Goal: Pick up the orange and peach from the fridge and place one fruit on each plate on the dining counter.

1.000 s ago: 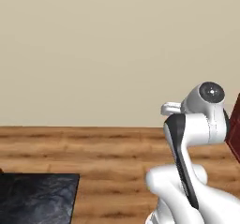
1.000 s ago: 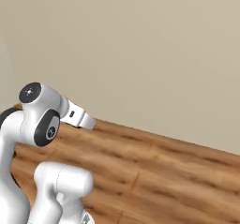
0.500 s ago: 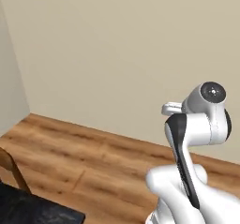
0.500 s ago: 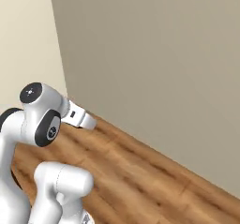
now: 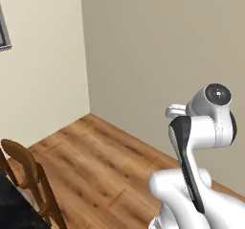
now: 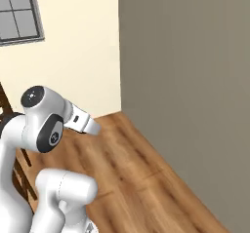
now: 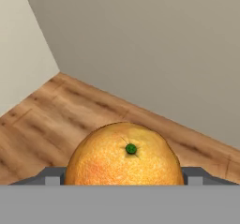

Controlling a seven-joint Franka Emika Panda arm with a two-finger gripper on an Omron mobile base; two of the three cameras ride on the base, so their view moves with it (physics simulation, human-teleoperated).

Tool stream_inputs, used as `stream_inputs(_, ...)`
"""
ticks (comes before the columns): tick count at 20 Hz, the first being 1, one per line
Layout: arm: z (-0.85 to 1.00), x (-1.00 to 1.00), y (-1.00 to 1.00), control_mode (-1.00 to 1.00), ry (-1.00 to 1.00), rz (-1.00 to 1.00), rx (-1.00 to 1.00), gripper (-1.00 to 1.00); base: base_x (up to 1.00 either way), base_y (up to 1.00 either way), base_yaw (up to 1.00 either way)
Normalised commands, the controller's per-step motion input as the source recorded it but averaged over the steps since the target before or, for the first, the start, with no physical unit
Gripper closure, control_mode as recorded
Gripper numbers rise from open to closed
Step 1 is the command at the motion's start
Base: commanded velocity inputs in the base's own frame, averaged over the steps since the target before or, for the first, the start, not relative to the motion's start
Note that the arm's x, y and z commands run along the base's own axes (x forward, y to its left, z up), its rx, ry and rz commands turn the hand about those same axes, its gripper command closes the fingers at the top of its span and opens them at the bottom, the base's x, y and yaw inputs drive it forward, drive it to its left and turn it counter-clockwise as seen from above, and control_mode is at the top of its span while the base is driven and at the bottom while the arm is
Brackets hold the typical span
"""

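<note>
Tool (image 7: 124,183): it is holding the orange (image 7: 124,155), jaws closed on its two sides | Orange: sitting right in the tool, stem end facing the camera | Ahead of tool: wooden floor (image 7: 56,110) and wall corner | Risk: the round fruit may be slipping out if the base is turning fast.

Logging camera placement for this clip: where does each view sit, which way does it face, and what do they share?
Left base view: behind the arm's left, facing a room corner, wooden floor, brown wooden chair; white arm lower right.
Right base view: behind its right, same corner, grey-framed window; arm lower left.
Hand view: along the gripper, round orange close up.
All share the corner and floor.
</note>
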Motion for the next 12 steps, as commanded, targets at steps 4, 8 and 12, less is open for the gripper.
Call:
stream_inputs(4,0.0,0.0,0.0,1.0,0.0,0.0,0.0,1.0,1.0,0.0,0.59)
stream_inputs(8,0.0,0.0,0.0,1.0,0.0,0.0,0.0,1.0,1.0,-0.04,0.59)
stream_inputs(12,0.0,0.0,0.0,1.0,0.0,0.0,0.0,1.0,1.0,-0.29,0.57)
